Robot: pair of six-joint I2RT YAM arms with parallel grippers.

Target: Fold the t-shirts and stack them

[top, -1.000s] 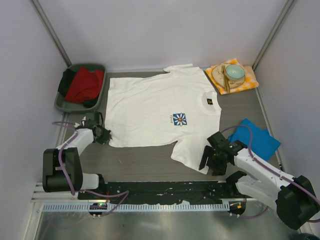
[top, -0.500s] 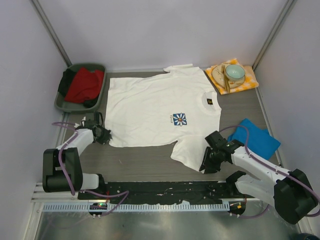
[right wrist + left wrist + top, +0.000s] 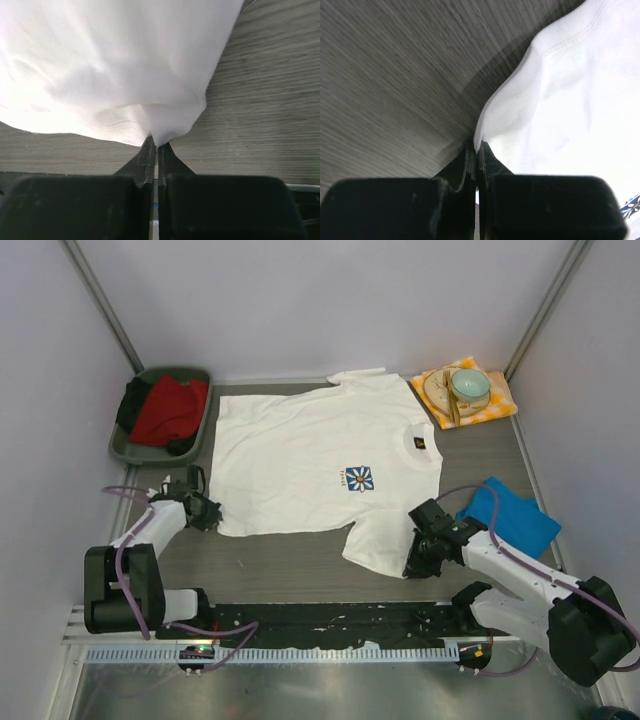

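A white t-shirt (image 3: 310, 455) with a small blue daisy print lies spread flat in the middle of the table, collar to the right. My left gripper (image 3: 208, 514) is shut on the shirt's near-left hem corner, and in the left wrist view white cloth (image 3: 560, 100) is pinched between the fingertips of the left gripper (image 3: 477, 146). My right gripper (image 3: 412, 565) is shut on the edge of the near sleeve, and the right wrist view shows the sleeve cloth (image 3: 125, 75) bunched into the right gripper (image 3: 156, 142). A folded blue t-shirt (image 3: 512, 518) lies at the right, behind the right arm.
A dark green bin (image 3: 125, 445) holding red and black clothes stands at the back left. At the back right a plate with a teal bowl (image 3: 468, 385) rests on an orange checked napkin (image 3: 490, 412). Walls enclose the table on three sides.
The right gripper has moved left and forward onto the near sleeve's edge and shut on it. The left gripper keeps its grip on the hem corner.
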